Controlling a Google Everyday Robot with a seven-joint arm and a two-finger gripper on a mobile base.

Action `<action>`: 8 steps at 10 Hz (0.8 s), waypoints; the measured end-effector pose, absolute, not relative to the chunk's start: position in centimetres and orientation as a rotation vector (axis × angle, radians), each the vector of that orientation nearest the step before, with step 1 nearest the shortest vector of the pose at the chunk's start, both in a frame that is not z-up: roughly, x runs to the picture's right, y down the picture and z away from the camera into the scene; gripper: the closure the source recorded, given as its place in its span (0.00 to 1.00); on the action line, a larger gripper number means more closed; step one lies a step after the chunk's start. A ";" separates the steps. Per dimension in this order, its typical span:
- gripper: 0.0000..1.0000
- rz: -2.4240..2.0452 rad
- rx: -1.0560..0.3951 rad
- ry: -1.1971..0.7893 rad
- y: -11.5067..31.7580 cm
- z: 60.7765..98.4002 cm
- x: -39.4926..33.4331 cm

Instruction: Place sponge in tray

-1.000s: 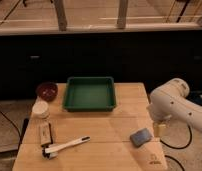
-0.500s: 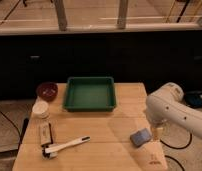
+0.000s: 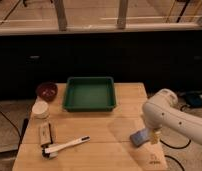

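1. Blue-grey sponge [image 3: 139, 136] lies flat on the surface [image 3: 106, 127], front right, well apart from the tray [image 3: 89, 107].
2. My end effector [image 3: 154, 136] hangs just beside the sponge's right edge, released, grasping nothing.
3. To do this well: shift left, centre over the sponge, straddle it and go low before clenching. It's soft and will likely squash.
4. Then lift clear of the tray rim and release over the middle.
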State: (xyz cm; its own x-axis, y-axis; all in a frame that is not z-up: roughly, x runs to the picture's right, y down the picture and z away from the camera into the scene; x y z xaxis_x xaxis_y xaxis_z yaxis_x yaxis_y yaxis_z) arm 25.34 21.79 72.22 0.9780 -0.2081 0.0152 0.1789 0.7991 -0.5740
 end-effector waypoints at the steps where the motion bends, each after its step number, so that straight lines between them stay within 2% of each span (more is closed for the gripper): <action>1: 0.20 -0.215 -0.612 0.048 22.3 72.5 25.3; 8: 0.20 -0.302 -0.634 0.008 25.1 74.2 23.8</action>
State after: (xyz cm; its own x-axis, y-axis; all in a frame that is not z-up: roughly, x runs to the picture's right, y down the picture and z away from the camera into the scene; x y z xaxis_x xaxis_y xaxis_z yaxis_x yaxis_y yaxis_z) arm 23.75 25.13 74.21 0.9562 -0.2803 0.0843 0.2753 0.7637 -0.5839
